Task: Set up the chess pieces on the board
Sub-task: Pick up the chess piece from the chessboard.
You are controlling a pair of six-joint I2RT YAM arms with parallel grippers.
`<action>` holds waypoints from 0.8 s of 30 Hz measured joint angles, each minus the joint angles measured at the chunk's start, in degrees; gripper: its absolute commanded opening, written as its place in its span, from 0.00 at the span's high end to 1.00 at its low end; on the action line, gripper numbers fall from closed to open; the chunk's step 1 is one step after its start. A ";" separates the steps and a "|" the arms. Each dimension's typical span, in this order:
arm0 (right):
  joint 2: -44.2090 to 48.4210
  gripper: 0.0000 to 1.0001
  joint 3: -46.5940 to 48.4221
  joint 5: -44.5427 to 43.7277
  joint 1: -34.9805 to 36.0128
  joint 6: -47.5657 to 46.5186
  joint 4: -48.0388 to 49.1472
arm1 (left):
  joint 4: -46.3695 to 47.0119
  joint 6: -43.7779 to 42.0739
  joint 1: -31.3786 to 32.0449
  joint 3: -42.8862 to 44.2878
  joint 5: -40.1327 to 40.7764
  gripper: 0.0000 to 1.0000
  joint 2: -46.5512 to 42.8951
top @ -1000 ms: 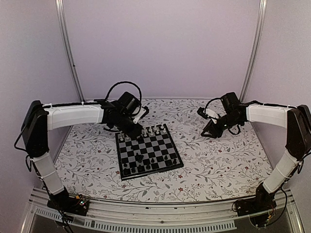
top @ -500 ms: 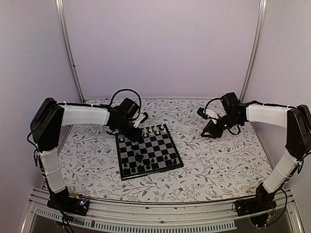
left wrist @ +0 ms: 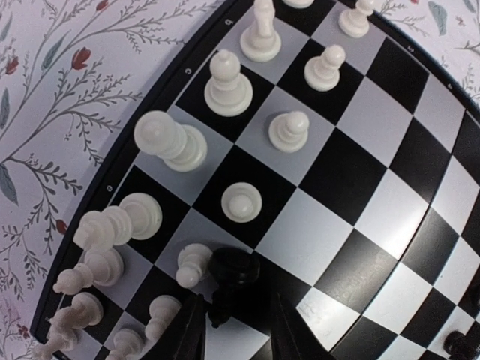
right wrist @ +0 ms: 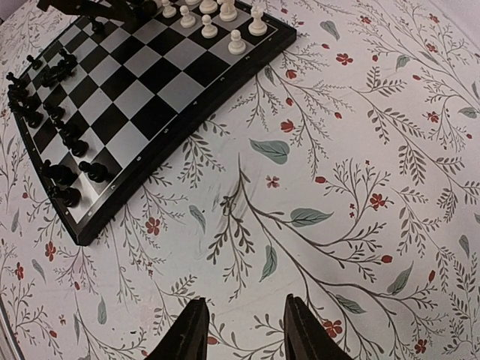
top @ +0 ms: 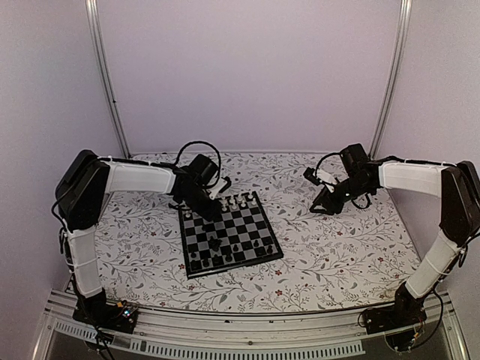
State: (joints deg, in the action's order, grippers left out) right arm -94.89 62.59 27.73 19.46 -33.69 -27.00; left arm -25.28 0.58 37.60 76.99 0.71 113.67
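Left tool (left wrist: 238,319) about half open, straddling a black piece (left wrist: 234,268) on the board (left wrist: 352,120). Gaps on both sides, so not clamped. White pieces (left wrist: 227,84) crowd just ahead and to its left. Right tool (right wrist: 241,319) about half open and empty, over the floral worktop (right wrist: 360,225). The board lies ahead-left of it, well apart.
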 measured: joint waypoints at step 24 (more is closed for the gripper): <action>-0.96 0.64 0.52 0.50 0.00 -0.20 -1.11 | -1.88 0.13 -0.02 0.74 -0.35 0.80 0.90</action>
State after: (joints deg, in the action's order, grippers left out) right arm -95.85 63.11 28.23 19.46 -33.89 -28.12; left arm -27.16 0.71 37.58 77.73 0.36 114.56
